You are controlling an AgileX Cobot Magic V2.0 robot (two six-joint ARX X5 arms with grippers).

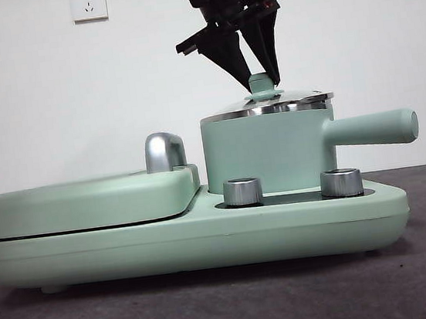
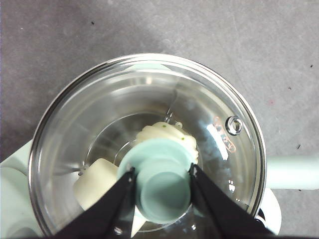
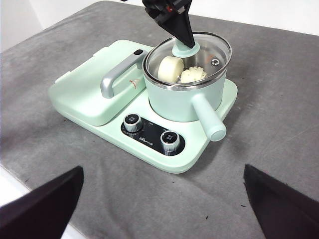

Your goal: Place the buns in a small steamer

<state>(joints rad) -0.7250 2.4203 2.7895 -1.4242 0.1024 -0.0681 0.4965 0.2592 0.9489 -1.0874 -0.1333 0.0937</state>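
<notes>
The mint-green cooker base (image 3: 99,107) is spread across the grey table (image 3: 279,99), with its flat griddle lid (image 1: 86,202) and chrome handle (image 1: 164,151) lying well to one side of the working fingers. The small steamer (image 1: 263,157) is seated on the base directly beneath those fingers, its long side handle (image 1: 372,129) projecting away from them. The pot is capped by the steel-rimmed glass lid (image 2: 234,94), which appears to be seated on the rim, though a slight tilt is suggested in the front view.

Through the glass both buns are seen inside the steamer: the smooth roll (image 2: 94,184) below and to one side of the fingers, the ridged bun (image 2: 172,135) just beyond the knob. The green knob (image 2: 162,186) is clamped between the two black jaws of the left gripper (image 2: 162,181). The right gripper (image 3: 159,199) is held wide apart and empty, well back from the appliance, with two dials (image 3: 151,130) between it and the pot.

The task is judged all but complete. Trouble could arise if the jaws are lifted before they are parted: the lid would be dragged up or skewed off its rim. A sideways pull on the knob could also shift the pot on its plate.
</notes>
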